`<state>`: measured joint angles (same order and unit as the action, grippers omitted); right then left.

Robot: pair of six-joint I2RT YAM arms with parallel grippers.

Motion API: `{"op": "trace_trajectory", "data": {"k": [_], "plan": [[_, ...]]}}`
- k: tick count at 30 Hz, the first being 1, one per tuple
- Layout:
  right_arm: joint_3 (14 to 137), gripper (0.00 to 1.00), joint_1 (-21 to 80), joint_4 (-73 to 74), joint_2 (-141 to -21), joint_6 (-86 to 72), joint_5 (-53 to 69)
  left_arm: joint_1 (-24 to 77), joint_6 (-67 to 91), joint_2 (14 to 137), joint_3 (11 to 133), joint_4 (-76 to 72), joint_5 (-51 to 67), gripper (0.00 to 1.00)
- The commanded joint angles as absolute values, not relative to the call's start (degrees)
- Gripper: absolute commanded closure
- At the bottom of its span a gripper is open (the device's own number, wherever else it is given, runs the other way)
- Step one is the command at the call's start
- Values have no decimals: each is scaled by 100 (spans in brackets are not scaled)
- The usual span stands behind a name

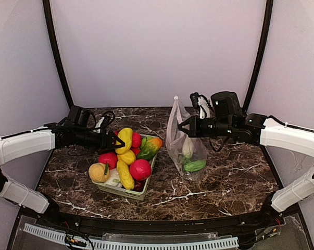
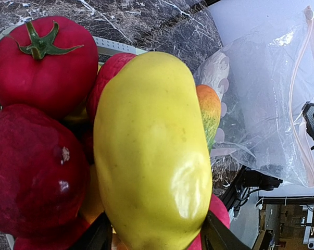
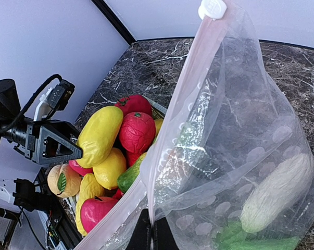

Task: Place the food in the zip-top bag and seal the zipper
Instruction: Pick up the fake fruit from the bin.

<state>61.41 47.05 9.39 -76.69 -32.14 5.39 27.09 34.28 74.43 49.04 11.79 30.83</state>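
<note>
My left hand (image 1: pixel 116 140) straddles the yellow fruit (image 2: pixel 151 156) atop the basket (image 1: pixel 126 192), left of the bag (image 3: pixel 235 135); gripped yet, I cannot tell. My right hand (image 3: pixel 149 237) pinches the bag's rim. The fruit looks light, glossy and slippery, so I'd hold it at mid-body.

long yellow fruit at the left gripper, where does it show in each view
top external: the long yellow fruit tops the basket pile, left of centre.
left wrist: the fruit fills the centre, the left gripper straddling it.
right wrist: the fruit sits left of centre.
shared landmark: the zip-top bag, right of the fruit in all three.
</note>
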Motion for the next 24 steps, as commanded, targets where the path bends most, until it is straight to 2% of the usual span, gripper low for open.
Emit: {"op": "trace_trajectory", "data": {"k": [1,16,24], "plan": [[6065,100,4649,764,-7703,-3244,570,2672,3445,7481,4869,1306,3025,45],[6010,100,4644,745,-7651,-3275,571,2672,3371,7047,4776,1206,3147,54],[5988,100,4642,740,-7572,-3183,592,2672,3286,6410,4629,1299,3302,57]]}}
